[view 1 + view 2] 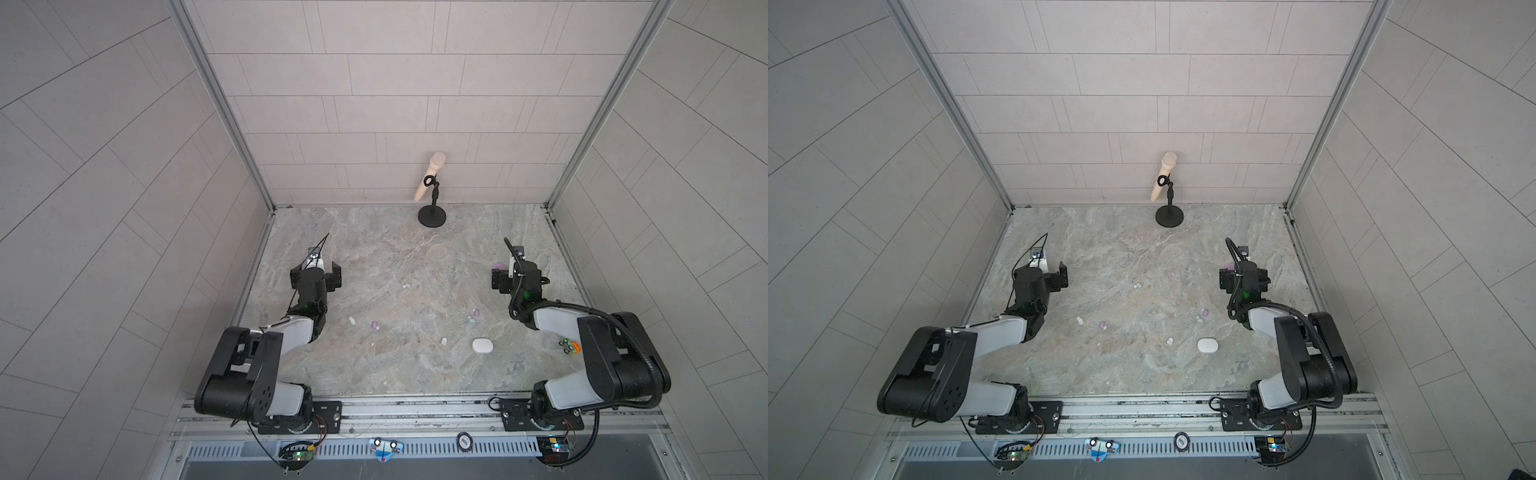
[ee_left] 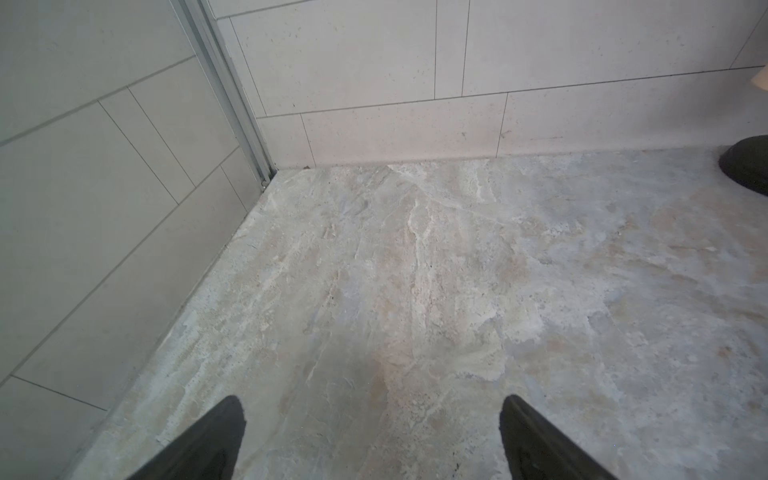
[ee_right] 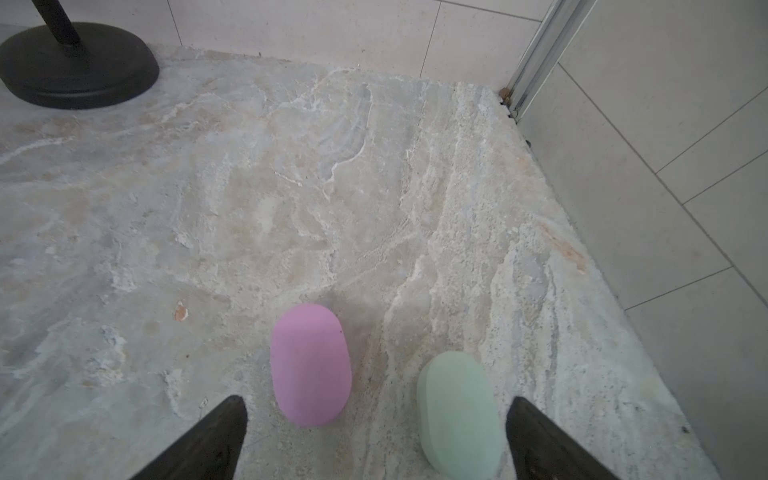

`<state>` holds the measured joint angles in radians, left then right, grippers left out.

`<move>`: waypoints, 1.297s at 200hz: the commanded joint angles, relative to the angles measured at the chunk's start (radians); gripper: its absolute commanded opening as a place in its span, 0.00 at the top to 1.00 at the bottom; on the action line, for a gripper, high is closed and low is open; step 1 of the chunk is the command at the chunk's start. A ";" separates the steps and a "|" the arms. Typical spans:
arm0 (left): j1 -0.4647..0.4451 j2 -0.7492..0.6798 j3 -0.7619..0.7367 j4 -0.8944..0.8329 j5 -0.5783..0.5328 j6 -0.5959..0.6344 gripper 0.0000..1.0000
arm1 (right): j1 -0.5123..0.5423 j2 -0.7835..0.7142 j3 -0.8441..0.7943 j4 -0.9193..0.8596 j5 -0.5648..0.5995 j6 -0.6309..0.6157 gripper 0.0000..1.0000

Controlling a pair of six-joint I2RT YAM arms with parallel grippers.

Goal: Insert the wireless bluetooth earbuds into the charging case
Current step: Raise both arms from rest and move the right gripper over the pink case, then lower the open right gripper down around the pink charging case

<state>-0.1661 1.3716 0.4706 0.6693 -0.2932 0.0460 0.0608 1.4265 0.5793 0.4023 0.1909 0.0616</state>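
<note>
The table has a grey-beige marble pattern. There is a lilac case, a mint-green case and a white case.

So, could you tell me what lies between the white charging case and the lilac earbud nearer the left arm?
One white earbud lies there, closer to the white charging case than to the lilac earbud. Both top views show it.

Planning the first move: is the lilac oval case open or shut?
Shut: the lilac oval plastic case shows a smooth shell, no raised lid.
</note>
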 commanded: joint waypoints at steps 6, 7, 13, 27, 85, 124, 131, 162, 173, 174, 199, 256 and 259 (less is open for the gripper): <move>-0.064 -0.078 0.135 -0.299 -0.091 0.013 0.00 | 0.003 -0.059 0.218 -0.404 0.033 0.051 0.00; -0.066 -0.080 0.137 -0.304 -0.091 0.011 0.00 | 0.003 -0.059 0.223 -0.413 0.031 0.054 0.01; -0.080 -0.087 0.156 -0.336 -0.085 -0.002 0.00 | 0.002 -0.052 0.250 -0.466 0.017 0.065 0.00; -0.101 -0.095 0.211 -0.441 -0.047 -0.042 0.00 | 0.002 -0.031 0.313 -0.589 0.003 0.119 0.00; -0.105 -0.047 0.326 -0.587 0.234 -0.255 0.00 | -0.032 0.179 0.562 -0.900 -0.167 0.172 0.05; -0.106 -0.026 0.294 -0.536 0.324 -0.347 0.00 | -0.053 0.293 0.676 -0.982 -0.214 0.162 0.06; -0.106 -0.025 0.290 -0.531 0.331 -0.355 0.00 | -0.056 0.319 0.701 -1.001 -0.232 0.155 0.07; -0.107 -0.018 0.289 -0.519 0.355 -0.364 0.00 | -0.057 0.415 0.783 -1.052 -0.258 0.129 0.10; -0.107 -0.018 0.291 -0.520 0.357 -0.361 0.00 | -0.056 0.441 0.801 -1.059 -0.260 0.125 0.10; -0.106 -0.018 0.292 -0.520 0.357 -0.361 0.00 | -0.056 0.444 0.804 -1.060 -0.260 0.124 0.10; -0.107 -0.020 0.295 -0.525 0.356 -0.356 0.00 | -0.056 0.501 0.847 -1.080 -0.297 0.111 0.11; -0.107 -0.015 0.292 -0.517 0.362 -0.365 0.00 | -0.037 0.544 0.880 -1.100 -0.404 0.055 0.12; -0.107 -0.016 0.292 -0.517 0.363 -0.366 0.00 | -0.035 0.545 0.880 -1.100 -0.410 0.052 0.12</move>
<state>-0.2714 1.3479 0.7673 0.1413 0.0608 -0.3103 0.0105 1.9545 1.4334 -0.6556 -0.1635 0.1627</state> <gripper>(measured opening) 0.995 0.883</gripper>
